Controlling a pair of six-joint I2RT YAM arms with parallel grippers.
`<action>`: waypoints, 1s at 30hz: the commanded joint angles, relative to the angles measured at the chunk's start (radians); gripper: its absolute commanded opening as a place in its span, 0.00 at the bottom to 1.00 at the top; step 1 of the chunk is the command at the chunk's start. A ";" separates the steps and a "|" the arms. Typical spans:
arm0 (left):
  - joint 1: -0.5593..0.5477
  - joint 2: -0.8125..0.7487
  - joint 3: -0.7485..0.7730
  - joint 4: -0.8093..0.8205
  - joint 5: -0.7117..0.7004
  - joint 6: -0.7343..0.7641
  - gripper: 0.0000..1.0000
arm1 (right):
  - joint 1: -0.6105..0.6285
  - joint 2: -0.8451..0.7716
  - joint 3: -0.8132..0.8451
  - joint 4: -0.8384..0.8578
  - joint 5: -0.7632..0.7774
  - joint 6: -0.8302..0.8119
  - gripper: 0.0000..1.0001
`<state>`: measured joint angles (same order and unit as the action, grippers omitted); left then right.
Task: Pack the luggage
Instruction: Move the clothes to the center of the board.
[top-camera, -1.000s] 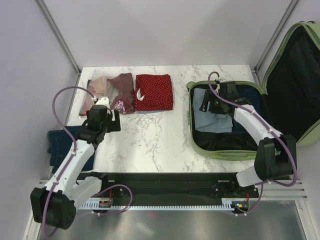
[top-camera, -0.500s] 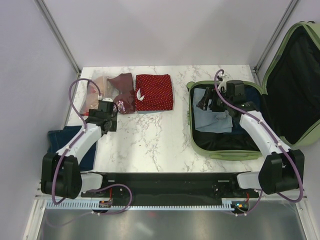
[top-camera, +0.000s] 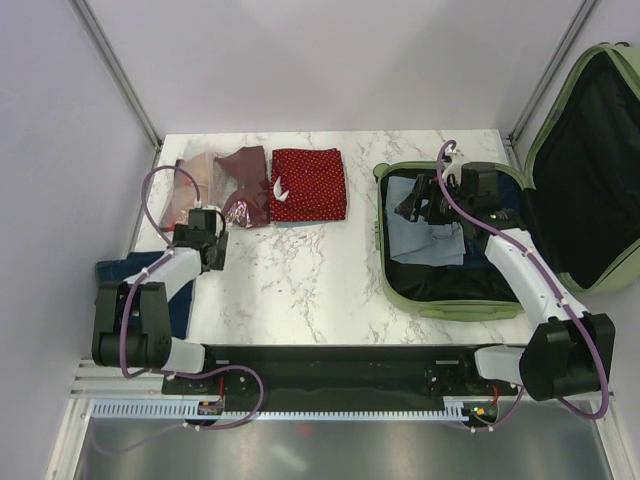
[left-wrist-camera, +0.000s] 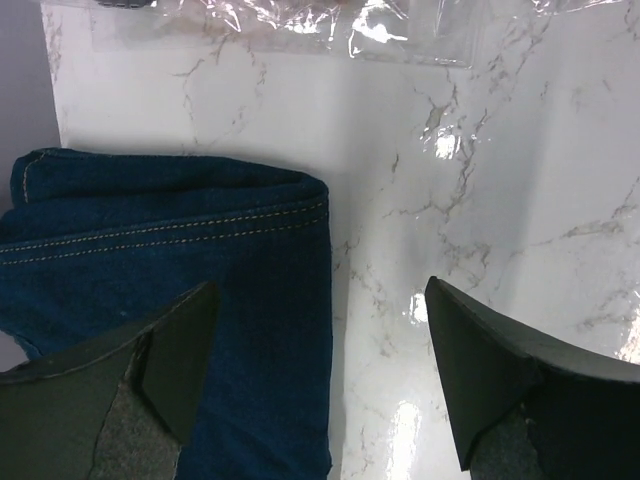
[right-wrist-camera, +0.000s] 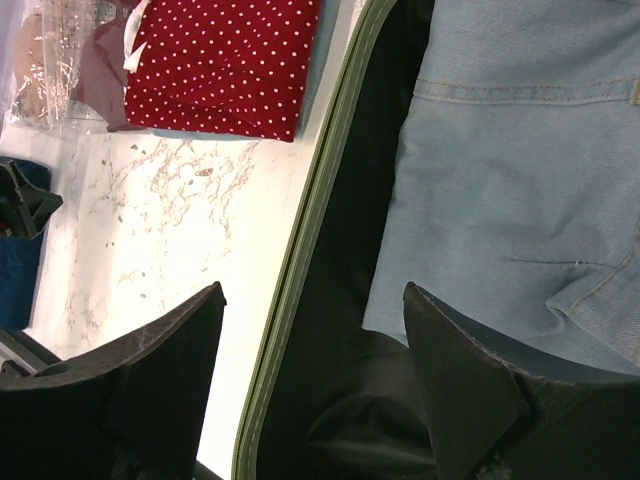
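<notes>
The luggage (top-camera: 440, 308) lies open at the right end of the marble table (top-camera: 300, 275), its lid propped up and light-blue jeans (top-camera: 425, 240) folded inside. We see the right gripper (right-wrist-camera: 312, 295) above its left rim, jaws spread wide and empty. A red dotted cloth (top-camera: 308, 185) and two clear bags (top-camera: 215, 180), perhaps of clothing, lie far left. The left gripper (left-wrist-camera: 320, 300), likewise wide open and empty, hovers by dark-blue jeans (left-wrist-camera: 170, 260) at the table's left edge.

In view are one luggage (top-camera: 440, 310), two pairs of jeans (dark jeans (left-wrist-camera: 170, 250), pale jeans (right-wrist-camera: 520, 190)), one red dotted cloth (top-camera: 308, 185), two clear bags (top-camera: 195, 180), and two grippers: left gripper (left-wrist-camera: 318, 290), right gripper (right-wrist-camera: 312, 290).
</notes>
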<state>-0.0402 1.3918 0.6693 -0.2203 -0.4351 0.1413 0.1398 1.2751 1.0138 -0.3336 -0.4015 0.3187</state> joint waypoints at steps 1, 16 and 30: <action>0.006 0.052 0.026 0.070 -0.028 0.072 0.90 | -0.005 -0.025 -0.001 0.045 -0.020 -0.009 0.79; 0.028 0.200 0.098 0.006 -0.085 0.047 0.51 | -0.005 -0.014 -0.009 0.051 0.020 -0.021 0.79; 0.011 0.273 0.176 -0.105 0.007 -0.019 0.02 | -0.006 -0.010 -0.014 0.057 0.021 -0.018 0.80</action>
<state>-0.0200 1.6325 0.8169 -0.2623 -0.5217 0.1799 0.1390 1.2716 1.0008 -0.3069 -0.3843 0.3141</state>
